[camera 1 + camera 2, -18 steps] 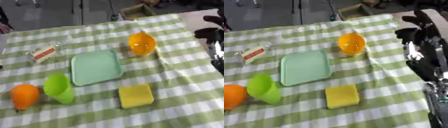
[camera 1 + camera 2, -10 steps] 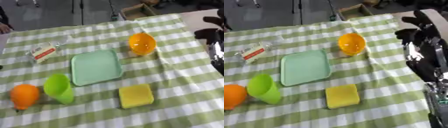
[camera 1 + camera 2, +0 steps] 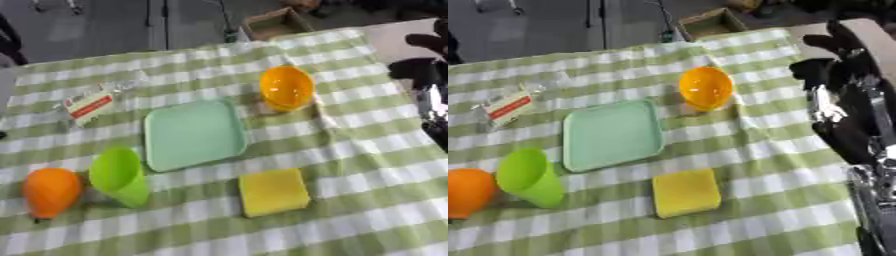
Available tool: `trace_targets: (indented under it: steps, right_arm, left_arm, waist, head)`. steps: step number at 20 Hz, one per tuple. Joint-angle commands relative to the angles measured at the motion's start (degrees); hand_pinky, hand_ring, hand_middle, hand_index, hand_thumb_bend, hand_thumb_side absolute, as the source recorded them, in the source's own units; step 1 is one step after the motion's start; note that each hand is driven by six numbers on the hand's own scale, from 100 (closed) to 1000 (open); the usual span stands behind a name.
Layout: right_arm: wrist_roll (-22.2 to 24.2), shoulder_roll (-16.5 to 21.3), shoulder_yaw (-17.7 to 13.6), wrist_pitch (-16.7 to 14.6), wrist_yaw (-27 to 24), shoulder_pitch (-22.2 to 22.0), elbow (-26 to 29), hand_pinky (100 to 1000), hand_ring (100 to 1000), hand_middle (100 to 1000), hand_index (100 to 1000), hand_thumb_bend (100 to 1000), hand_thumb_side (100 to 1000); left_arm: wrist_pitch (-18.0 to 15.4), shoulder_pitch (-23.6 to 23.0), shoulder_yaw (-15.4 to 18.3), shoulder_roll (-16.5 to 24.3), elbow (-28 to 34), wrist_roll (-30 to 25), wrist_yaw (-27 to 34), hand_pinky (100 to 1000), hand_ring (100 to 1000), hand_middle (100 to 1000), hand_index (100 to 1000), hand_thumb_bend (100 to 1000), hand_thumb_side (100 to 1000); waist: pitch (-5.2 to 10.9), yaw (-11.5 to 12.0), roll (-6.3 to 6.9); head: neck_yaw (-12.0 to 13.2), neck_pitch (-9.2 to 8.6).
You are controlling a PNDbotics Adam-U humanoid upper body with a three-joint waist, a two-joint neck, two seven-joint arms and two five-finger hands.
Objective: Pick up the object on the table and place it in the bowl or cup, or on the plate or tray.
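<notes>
Surface: you work on a green-and-white checked tablecloth (image 3: 367, 165).
Room: dark floor and a brown cardboard box (image 3: 278, 22) lie past the far edge.
Centre: pale green square plastic tray (image 3: 192, 134).
Task thing: yellow square sponge (image 3: 273, 192), near the front edge, apart from the tray.
Left edge: orange rounded object (image 3: 51, 192) beside a lime green plastic cup (image 3: 118, 175).
Far side: orange plastic bowl (image 3: 285, 88); clear packet with a red-and-white label (image 3: 89, 104).
Right edge: your black right hand (image 3: 833, 75) above the cloth; grip state cannot be told.

Black right arm (image 3: 846, 115) (glossy, silver-jointed), dark robot hand (image 3: 820, 67).
</notes>
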State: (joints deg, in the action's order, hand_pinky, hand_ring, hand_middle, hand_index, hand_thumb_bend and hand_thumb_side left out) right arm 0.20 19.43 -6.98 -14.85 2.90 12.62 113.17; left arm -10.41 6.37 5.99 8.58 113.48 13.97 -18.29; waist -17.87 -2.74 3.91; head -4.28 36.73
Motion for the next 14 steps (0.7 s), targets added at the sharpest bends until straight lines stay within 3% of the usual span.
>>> trace_targets:
  steps: [1, 6, 9, 12, 14]
  right_arm:
    - [0.1, 0.9, 0.0, 0.1, 0.0, 0.4, 1.4, 700, 696, 834, 998, 100, 473]
    - [-0.1, 1.1, -0.2, 0.4, 0.3, 0.1, 1.4, 699, 695, 834, 999, 100, 485]
    - [-0.1, 1.1, -0.2, 0.6, 0.4, 0.1, 1.4, 699, 695, 834, 999, 100, 490]
    - [-0.1, 1.1, -0.1, 0.6, 0.3, 0.2, 1.4, 699, 695, 834, 999, 100, 490]
    - [0.0, 1.1, 0.0, 0.6, 0.3, 0.3, 1.4, 699, 695, 834, 1000, 100, 489]
  left_arm:
    - [1.1, -0.6, 1.6, 2.3, 1.1, -2.4, -2.9, 629, 969, 871, 899, 362, 749]
    - [4.3, -4.7, 5.9, 6.7, 1.1, -15.5, -18.1, 676, 935, 853, 921, 422, 664]
    - [6.3, -8.4, 7.3, 7.7, 1.1, -21.0, -26.2, 692, 932, 845, 927, 445, 692]
    - [7.6, -10.1, 7.1, 7.3, 1.1, -24.3, -31.7, 704, 924, 843, 933, 487, 691]
    - [9.2, -10.2, 6.7, 6.6, 1.1, -23.6, -34.8, 684, 917, 829, 919, 508, 657]
  waist:
    - [6.68, -0.1, -0.97]
    - [6.75, 0.4, -0.6]
    - [6.73, 0.7, -0.37]
    - [6.7, 1.0, -0.36]
    - [6.68, 1.0, -0.43]
  head:
    - [0.0, -0.51]
    - [-0.4, -0.48]
    - [-0.6, -0.45]
    - [-0.6, -0.47]
    - [-0.6, -0.5]
